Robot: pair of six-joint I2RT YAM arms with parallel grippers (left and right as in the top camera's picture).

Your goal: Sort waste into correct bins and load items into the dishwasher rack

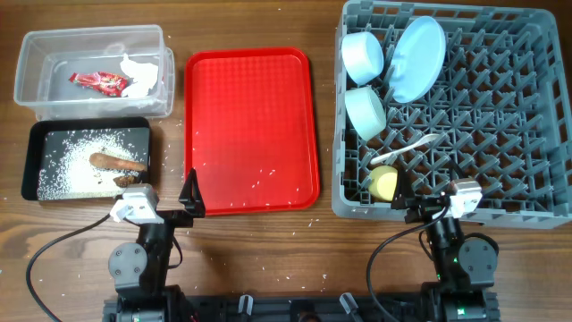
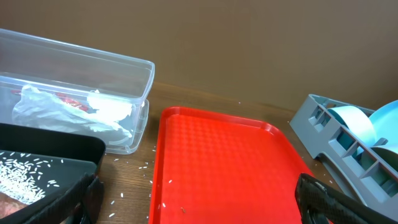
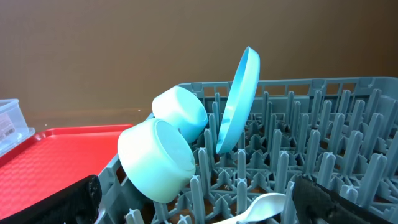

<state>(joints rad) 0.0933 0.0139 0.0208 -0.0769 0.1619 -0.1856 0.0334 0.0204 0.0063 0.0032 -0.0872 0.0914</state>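
The clear tub holds the red wrapper and white tissue. The black tray holds rice, the brown sausage piece and a brown lump. The grey rack holds the blue plate on edge, two bowls, the white spoon and the yellow cup. My left gripper is open and empty at the front between black tray and red tray. My right gripper is open and empty at the rack's front edge.
A flat red tray lies between the bins and the rack, with a few rice grains on it. Loose grains lie on the wood beside it. In the right wrist view the mint bowl and spoon are close ahead.
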